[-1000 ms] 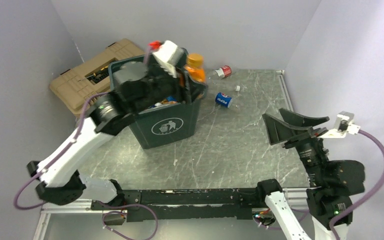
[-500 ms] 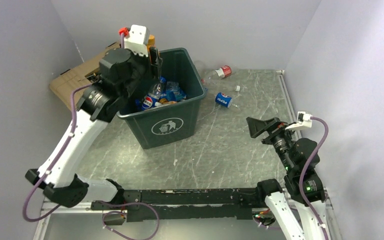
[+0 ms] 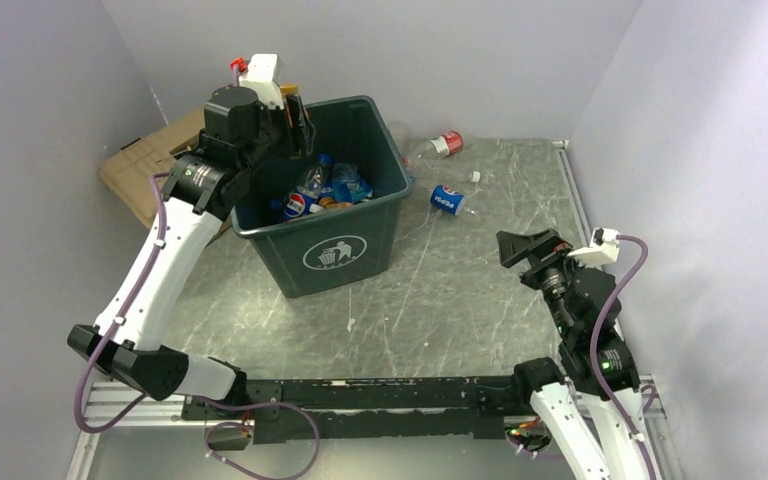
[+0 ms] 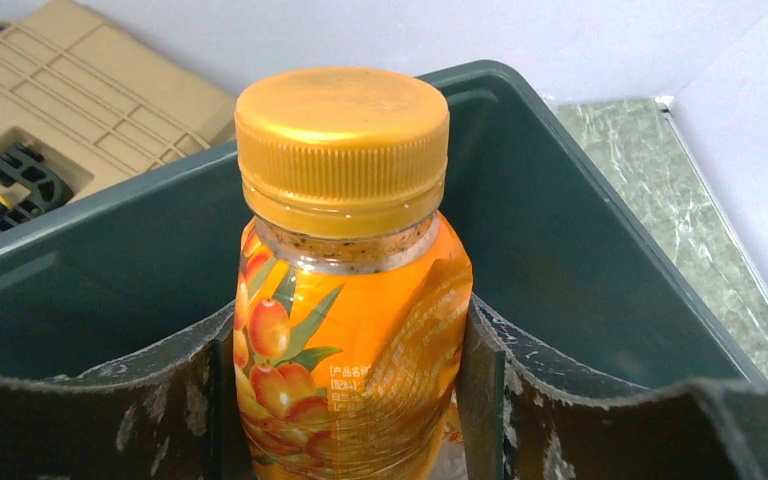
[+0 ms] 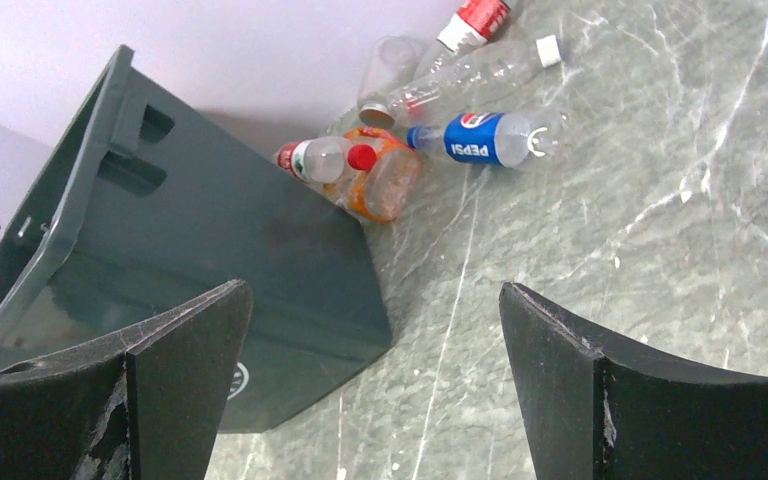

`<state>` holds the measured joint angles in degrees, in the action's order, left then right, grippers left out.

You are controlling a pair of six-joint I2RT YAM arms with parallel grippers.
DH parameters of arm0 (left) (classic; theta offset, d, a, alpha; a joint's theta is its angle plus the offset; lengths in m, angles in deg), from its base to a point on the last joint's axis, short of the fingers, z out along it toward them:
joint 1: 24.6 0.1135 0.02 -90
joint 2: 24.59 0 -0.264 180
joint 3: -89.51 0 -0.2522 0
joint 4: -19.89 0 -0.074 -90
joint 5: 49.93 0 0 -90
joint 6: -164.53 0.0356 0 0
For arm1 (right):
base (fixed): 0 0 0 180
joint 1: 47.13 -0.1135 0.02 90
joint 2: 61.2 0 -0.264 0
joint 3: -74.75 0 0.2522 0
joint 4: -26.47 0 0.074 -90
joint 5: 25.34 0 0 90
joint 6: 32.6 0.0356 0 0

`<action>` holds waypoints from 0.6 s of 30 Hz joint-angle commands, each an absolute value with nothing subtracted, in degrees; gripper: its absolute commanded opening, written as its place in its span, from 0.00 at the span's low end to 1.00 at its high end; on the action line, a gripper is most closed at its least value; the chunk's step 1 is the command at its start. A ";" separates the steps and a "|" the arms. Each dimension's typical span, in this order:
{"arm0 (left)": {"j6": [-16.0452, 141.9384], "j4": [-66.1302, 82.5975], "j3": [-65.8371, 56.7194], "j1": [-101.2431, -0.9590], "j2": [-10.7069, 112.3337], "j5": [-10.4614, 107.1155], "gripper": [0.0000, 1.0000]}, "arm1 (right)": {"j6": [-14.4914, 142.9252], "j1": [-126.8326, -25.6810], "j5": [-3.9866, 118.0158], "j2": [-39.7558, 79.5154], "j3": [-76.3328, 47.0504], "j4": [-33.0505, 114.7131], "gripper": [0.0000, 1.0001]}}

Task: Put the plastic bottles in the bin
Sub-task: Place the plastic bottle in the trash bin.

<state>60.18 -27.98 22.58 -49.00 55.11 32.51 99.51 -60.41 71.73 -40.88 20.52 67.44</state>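
Observation:
An orange bottle (image 4: 345, 300) with a gold cap stands upright between my left gripper's (image 4: 345, 345) fingers, which are shut on its label. That gripper (image 3: 295, 112) hangs at the back-left rim of the dark green bin (image 3: 335, 255), whose inner wall (image 4: 580, 240) shows behind the bottle. Several bottles (image 3: 320, 188) lie inside the bin. On the table to the right of the bin are a Pepsi bottle (image 5: 485, 137), a clear bottle (image 5: 470, 75), a red-labelled bottle (image 5: 475, 18) and an orange bottle (image 5: 385, 180). My right gripper (image 3: 520, 250) is open and empty, to the right of the bin.
A tan ribbed case (image 3: 145, 165) sits left of the bin, against the wall. A small white cap (image 3: 475, 177) is on the clear bottle near the Pepsi bottle (image 3: 447, 198). Grey walls close in the table at the back and both sides.
My left arm has swung the orange bottle from over the bin's right side to its back-left rim. My right arm has dropped lower and drawn back, its gripper still open.

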 commanded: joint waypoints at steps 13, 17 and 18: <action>55.43 -25.34 19.42 -48.16 53.21 43.56 0.53 | 101.26 -60.75 79.63 -41.71 25.41 67.92 1.00; 55.23 -25.60 20.04 -48.16 52.14 43.37 0.83 | 100.68 -60.73 79.63 -41.85 25.18 68.22 1.00; 55.01 -25.59 20.15 -48.16 51.77 43.30 0.87 | 100.46 -60.75 79.34 -41.67 25.13 68.20 1.00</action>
